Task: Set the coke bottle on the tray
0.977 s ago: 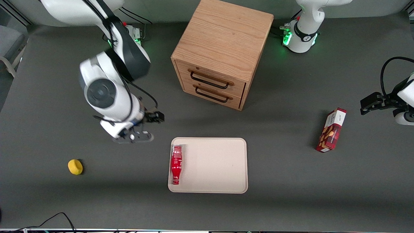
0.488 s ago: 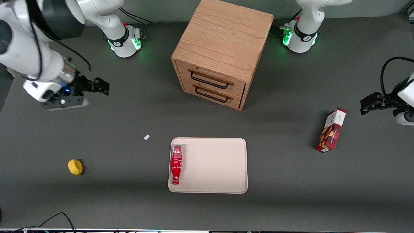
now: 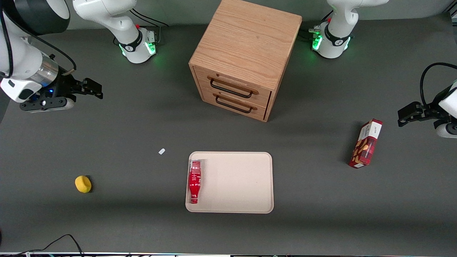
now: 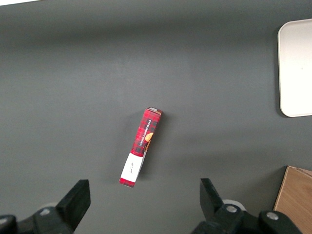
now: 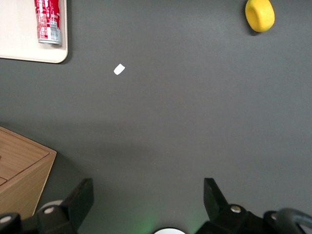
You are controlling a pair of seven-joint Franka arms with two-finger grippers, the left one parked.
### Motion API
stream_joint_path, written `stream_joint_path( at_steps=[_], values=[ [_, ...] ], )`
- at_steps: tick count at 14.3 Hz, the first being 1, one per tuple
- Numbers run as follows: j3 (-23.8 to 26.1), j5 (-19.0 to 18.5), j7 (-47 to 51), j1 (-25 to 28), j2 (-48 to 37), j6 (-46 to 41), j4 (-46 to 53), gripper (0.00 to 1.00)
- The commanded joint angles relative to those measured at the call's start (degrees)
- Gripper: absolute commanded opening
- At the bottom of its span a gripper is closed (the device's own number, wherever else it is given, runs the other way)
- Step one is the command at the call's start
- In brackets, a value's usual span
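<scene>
The coke bottle (image 3: pixel 194 181), small, slim and red with white lettering, lies flat on the beige tray (image 3: pixel 239 182), along the tray's edge toward the working arm's end, neck pointing to the front camera. Its clear base end (image 5: pixel 48 22) and a tray corner (image 5: pixel 29 48) show in the right wrist view. My gripper (image 3: pixel 94 90) is open and empty. It hangs high over the bare table at the working arm's end, far from the tray and farther from the front camera. Its fingers (image 5: pixel 80 197) stand wide apart with nothing between them.
A wooden two-drawer cabinet (image 3: pixel 246 57) stands farther from the camera than the tray. A yellow round object (image 3: pixel 83 184) and a small white scrap (image 3: pixel 161 151) lie on the table toward the working arm's end. A red and white snack box (image 3: pixel 366 143) lies toward the parked arm's end.
My gripper has swung away from beside the tray toward the working arm's end of the table and up. The bottle lies unmoved on the tray. The white scrap has come into sight.
</scene>
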Motion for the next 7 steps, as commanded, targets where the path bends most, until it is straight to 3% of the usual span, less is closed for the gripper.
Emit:
stream_joint_path(
  at_steps=[1,7],
  values=[
    [-1.7,0.8,-0.5,0.3,-2.2,0.0,-1.4,1.00],
    [5.6,0.8,-3.0,-8.5,1.4,-2.4,2.4,1.00]
  ],
)
